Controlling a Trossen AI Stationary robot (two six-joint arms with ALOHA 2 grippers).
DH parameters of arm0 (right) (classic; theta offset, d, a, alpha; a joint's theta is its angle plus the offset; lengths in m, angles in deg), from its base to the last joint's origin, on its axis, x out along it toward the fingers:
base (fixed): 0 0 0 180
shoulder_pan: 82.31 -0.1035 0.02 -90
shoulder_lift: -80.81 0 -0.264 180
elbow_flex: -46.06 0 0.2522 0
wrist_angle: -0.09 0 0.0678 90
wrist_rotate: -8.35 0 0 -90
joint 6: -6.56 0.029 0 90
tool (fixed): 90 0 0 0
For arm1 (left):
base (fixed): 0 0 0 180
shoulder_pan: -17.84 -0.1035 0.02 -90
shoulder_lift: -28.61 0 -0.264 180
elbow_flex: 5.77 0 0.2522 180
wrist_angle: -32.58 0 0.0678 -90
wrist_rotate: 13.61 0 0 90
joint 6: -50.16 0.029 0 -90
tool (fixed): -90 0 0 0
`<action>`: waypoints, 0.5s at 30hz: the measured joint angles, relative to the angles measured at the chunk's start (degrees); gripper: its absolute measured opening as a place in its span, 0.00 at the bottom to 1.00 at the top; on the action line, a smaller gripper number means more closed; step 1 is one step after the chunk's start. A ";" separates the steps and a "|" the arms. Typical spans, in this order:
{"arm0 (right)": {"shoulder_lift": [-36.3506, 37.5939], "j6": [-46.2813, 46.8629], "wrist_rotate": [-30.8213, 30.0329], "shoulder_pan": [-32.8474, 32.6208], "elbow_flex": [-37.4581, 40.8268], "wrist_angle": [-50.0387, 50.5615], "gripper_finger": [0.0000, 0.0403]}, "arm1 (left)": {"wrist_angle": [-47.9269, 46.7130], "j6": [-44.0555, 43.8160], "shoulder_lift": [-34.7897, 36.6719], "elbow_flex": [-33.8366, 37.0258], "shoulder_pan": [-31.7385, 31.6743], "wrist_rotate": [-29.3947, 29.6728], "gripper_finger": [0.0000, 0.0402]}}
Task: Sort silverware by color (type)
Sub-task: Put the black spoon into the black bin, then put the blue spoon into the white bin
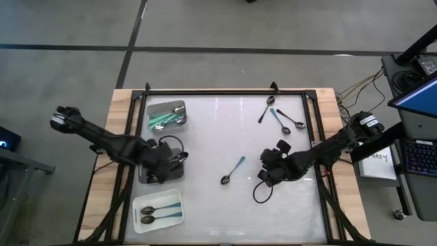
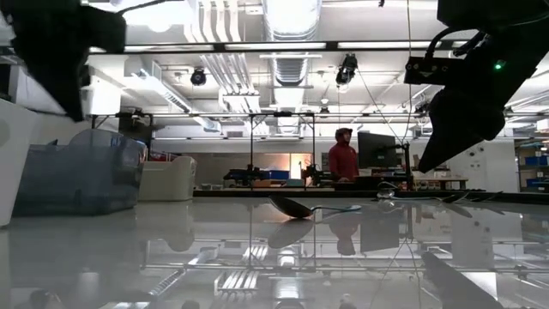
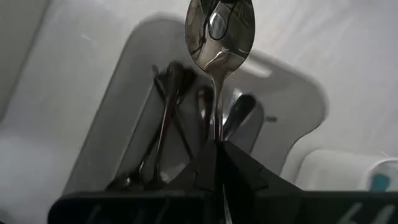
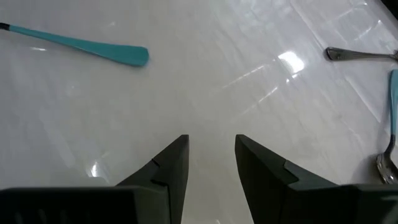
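Note:
My left gripper (image 1: 166,158) is shut on an all-silver spoon (image 3: 219,37). It hovers over a grey tray (image 3: 292,93) that holds several metal spoons (image 3: 168,118). My right gripper (image 4: 211,158) stands open above the bare table, right of the middle. A teal-handled spoon (image 1: 233,171) lies flat on the table just to its left, and its handle (image 4: 93,48) shows in the right wrist view. Three more spoons (image 1: 283,119) lie at the far right. A tray at the far left (image 1: 166,115) holds teal-handled spoons. My left gripper pinches the silver spoon's handle (image 3: 216,127) between its two fingers. The fingers slant steeply down from above and lie along the handle. The bowl (image 3: 219,31) juts out beyond the fingertips, and the spoon is lifted clear above the grey tray.
A white tray (image 1: 158,208) near the front left holds a few spoons. A black frame (image 1: 225,92) runs around the white tabletop. In the low view the trays (image 2: 77,176) stand at the left, and a person (image 2: 343,159) stands in the room beyond the table.

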 joint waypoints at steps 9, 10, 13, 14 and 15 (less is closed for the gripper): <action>0.00 -0.09 0.00 0.00 0.00 0.02 0.31 | 1.10 -4.65 1.35 4.13 0.98 -0.42 0.08; 0.00 -0.36 0.00 0.00 0.00 0.04 0.31 | 1.11 -4.64 1.12 3.62 0.98 -0.42 0.10; 0.00 -0.78 -0.02 0.00 0.00 0.07 0.31 | 1.35 -4.28 0.38 1.15 0.98 -0.42 0.14; 0.00 -0.73 -0.02 0.00 0.00 0.11 0.31 | 1.71 -3.64 -0.02 0.11 0.98 -0.34 0.15; 0.00 -0.75 -0.07 0.00 0.00 0.26 0.31 | 2.55 -2.86 -0.49 -1.07 0.98 0.05 0.17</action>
